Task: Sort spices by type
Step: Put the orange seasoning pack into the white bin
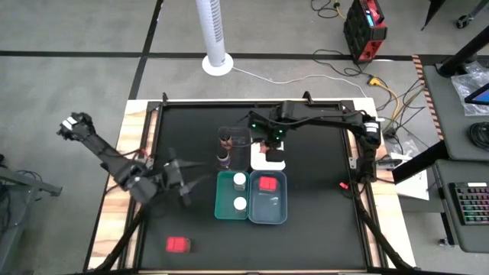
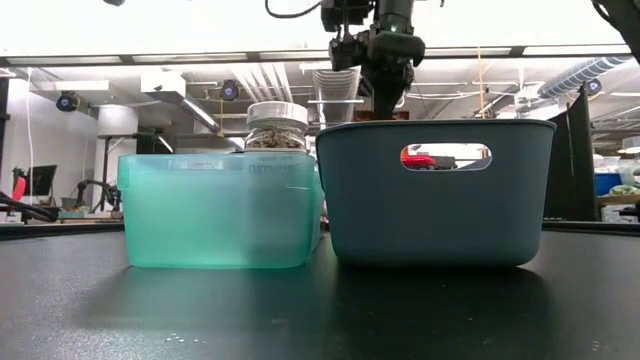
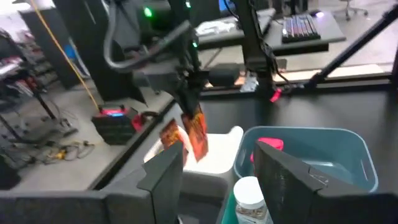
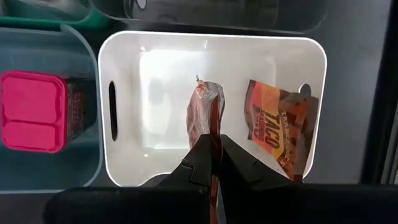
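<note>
Packet (image 4: 205,115) hangs pinched in right end effector (image 4: 214,163) above white tray (image 4: 161,68).

- held packet (image 4: 205,115): lower end hidden between right gripper (image 4: 214,163) fingers
- jar (image 2: 277,127) in teal tray (image 2: 180,215): body blurred through wall
- red box (image 2: 420,157) in grey-blue tray (image 2: 440,225): plainly visible from above
- bottles (image 1: 224,149): labels too small
</note>
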Available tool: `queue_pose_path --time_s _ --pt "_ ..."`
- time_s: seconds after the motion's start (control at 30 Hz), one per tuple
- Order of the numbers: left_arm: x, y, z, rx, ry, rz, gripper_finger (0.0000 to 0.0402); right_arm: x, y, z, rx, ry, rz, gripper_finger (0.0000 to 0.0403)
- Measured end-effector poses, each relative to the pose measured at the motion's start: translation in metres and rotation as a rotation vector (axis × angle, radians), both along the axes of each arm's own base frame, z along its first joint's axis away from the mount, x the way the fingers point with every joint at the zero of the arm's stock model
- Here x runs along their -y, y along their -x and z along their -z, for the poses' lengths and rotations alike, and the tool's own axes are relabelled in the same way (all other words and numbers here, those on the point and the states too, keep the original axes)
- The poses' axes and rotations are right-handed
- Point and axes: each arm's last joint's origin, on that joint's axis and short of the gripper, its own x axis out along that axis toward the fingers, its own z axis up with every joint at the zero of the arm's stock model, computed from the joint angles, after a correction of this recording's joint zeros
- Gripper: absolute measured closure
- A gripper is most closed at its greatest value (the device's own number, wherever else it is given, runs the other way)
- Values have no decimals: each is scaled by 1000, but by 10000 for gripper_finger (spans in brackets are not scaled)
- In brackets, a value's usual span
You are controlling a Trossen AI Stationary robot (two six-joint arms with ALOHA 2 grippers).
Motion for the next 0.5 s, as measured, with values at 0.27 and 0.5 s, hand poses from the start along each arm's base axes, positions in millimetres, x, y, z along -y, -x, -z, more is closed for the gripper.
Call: queue_pose_path --time_s 0.27,0.5 --pt "9 25 2 59 -31 -71 223 3 -1 -1 25 6 -5 394" --pt "11 28 1 65 -40 -80 223 3 -1 10 5 0 2 394"
